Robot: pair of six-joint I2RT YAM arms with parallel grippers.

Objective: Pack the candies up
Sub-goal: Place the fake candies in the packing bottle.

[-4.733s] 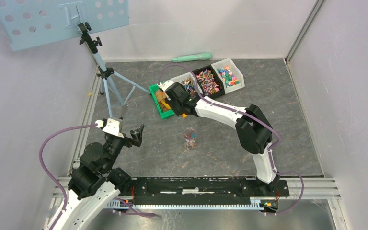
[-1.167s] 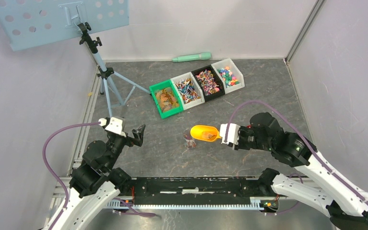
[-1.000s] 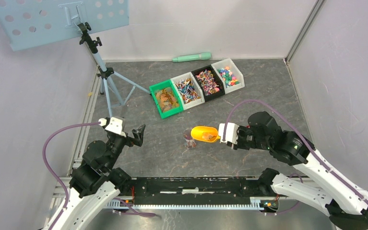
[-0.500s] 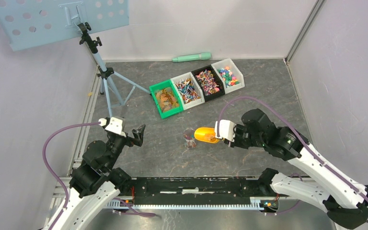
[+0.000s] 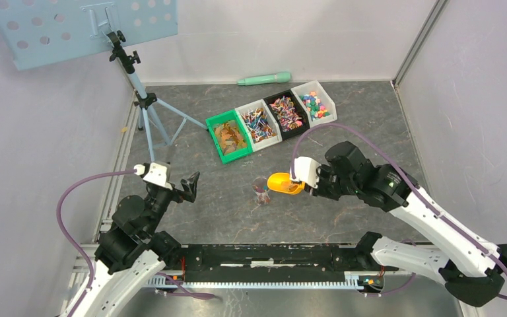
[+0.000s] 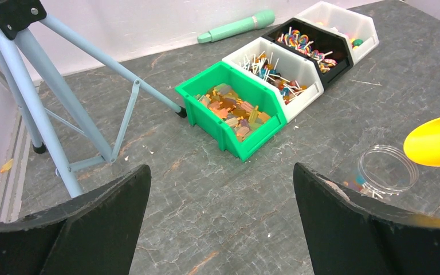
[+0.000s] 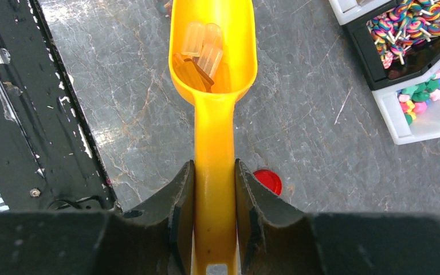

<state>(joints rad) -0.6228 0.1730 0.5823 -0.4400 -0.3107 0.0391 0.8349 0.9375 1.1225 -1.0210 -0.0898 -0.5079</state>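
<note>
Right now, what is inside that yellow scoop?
A small heap of golden-brown candies lies in the yellow scoop, whose handle the right gripper clamps. Any pieces beneath the top ones are covered, so an exact count is not possible.

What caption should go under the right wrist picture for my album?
Right gripper clamps a yellow scoop loaded with golden-brown candies, above the grey table.

Bright yellow scoop (image 7: 213, 123), with golden-brown candies (image 7: 201, 57), half see-through. The tabletop (image 7: 303, 132) is dark grey, veined pale like marble. There's a vivid green bin (image 6: 229, 136), a white bin (image 6: 305, 87) and a black bin (image 6: 335, 67) of rainbow-swirled lollipops (image 7: 409, 23). Small red lid (image 7: 268, 181). Mint-green stick (image 6: 238, 27). Pale blue tripod (image 6: 46, 114).
</note>
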